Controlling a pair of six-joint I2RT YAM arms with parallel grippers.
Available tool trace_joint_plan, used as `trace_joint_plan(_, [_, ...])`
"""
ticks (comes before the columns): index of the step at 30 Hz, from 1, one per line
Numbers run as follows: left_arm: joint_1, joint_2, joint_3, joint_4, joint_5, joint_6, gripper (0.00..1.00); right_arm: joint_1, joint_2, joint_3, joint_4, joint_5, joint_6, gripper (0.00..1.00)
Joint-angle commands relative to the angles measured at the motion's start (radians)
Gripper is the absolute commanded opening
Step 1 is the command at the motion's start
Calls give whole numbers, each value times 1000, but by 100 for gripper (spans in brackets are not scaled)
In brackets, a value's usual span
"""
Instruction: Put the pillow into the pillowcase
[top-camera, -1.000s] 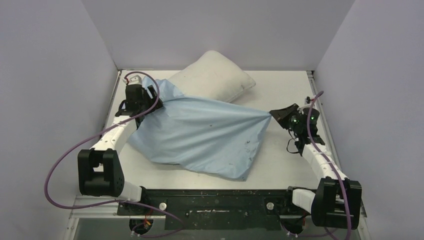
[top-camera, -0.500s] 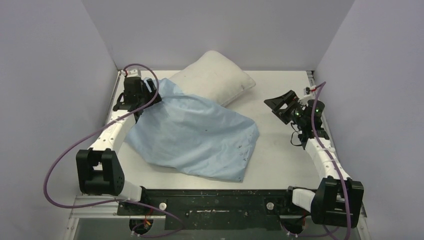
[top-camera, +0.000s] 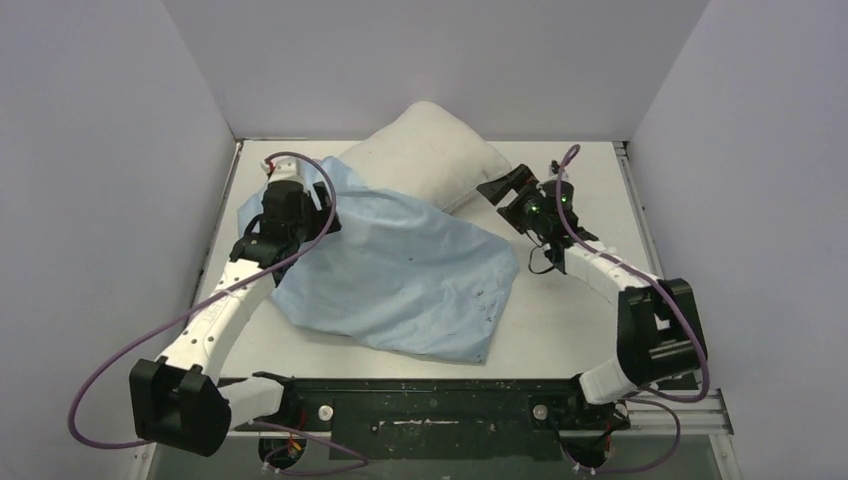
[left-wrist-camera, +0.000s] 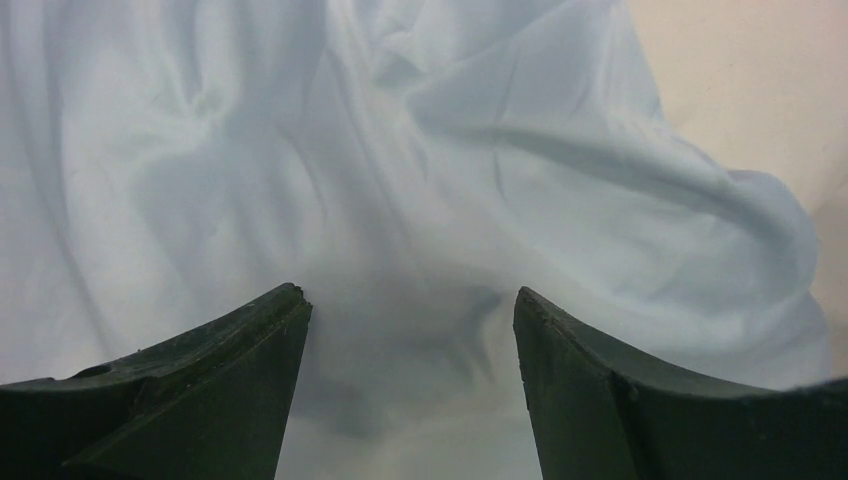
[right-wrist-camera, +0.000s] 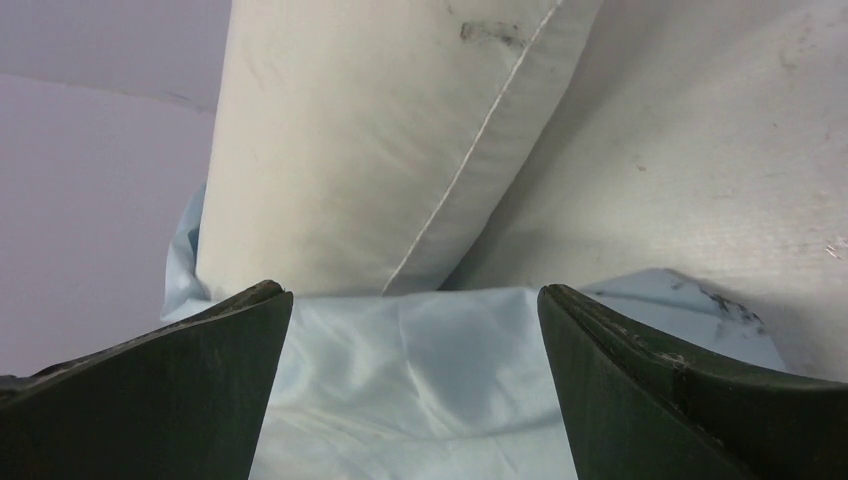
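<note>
The off-white pillow (top-camera: 430, 150) lies at the back of the table, its near left part under the pillowcase. The light-blue pillowcase (top-camera: 400, 265) is spread wrinkled over the table's middle and left. My left gripper (top-camera: 312, 208) sits over its left part. In the left wrist view that gripper (left-wrist-camera: 408, 292) stands open above rumpled pillowcase cloth (left-wrist-camera: 400, 150). My right gripper (top-camera: 500, 200) hovers by the pillow's right corner, clear of both. In the right wrist view it (right-wrist-camera: 412, 288) is open and holds nothing, facing the pillow (right-wrist-camera: 350, 150) and the pillowcase edge (right-wrist-camera: 420, 380).
White walls enclose the table (top-camera: 580, 300) on the left, back and right. Bare tabletop (right-wrist-camera: 700, 150) shows to the right of the pillow and pillowcase. Purple cables loop from both arms.
My right gripper let go of the pillowcase corner and opened, then swung back and left to the pillow. The stretched cloth dropped flat. My left arm shifted slightly right.
</note>
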Motion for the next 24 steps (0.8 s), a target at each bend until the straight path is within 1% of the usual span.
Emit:
trace_joint_plan(1, [6,-114,-25,-55,-67,-87,73,92,156,128,202,138,62,100])
trace_joint_plan(4, [9,-174,-58,-126,-113,-202,73,132,250,164,283,191,111,100])
trace_joint_plan(6, [12,-210,-78,-168,-177,-258,74,154,312,201,327,217,126,100])
trace_joint_plan(10, [38,-270,-142,-188,-297,-290,78,196,437,337,299,246,134,100])
trace_joint_plan(11, [59,-275,-155,-179,-298,-288,79,204,468,362,306,251,143,100])
trace_joint_plan(13, [126,-272,-171,-164,-236,-283,80,215,524,401,337,246,158,99])
trace_joint_plan(14, [150,-263,-170,-169,-210,-294,80,217,551,425,351,237,158,96])
trace_joint_plan(15, [156,-253,-161,-187,-212,-315,80,215,577,450,352,224,159,92])
trace_joint_plan(16, [159,-245,-156,-202,-215,-339,80,213,596,472,350,216,155,78])
trace_joint_plan(18, [174,-241,-155,-236,-232,-392,80,201,603,484,376,214,143,31])
trace_joint_plan(19, [181,-244,-155,-257,-254,-420,80,194,586,478,390,220,133,13])
trace_joint_plan(20, [189,-248,-158,-284,-278,-451,81,184,568,473,409,221,114,2])
trace_joint_plan(21, [196,-252,-160,-303,-308,-472,81,172,546,471,411,222,95,0])
trace_joint_plan(24, [222,-257,-167,-356,-375,-548,81,135,484,466,382,225,58,0])
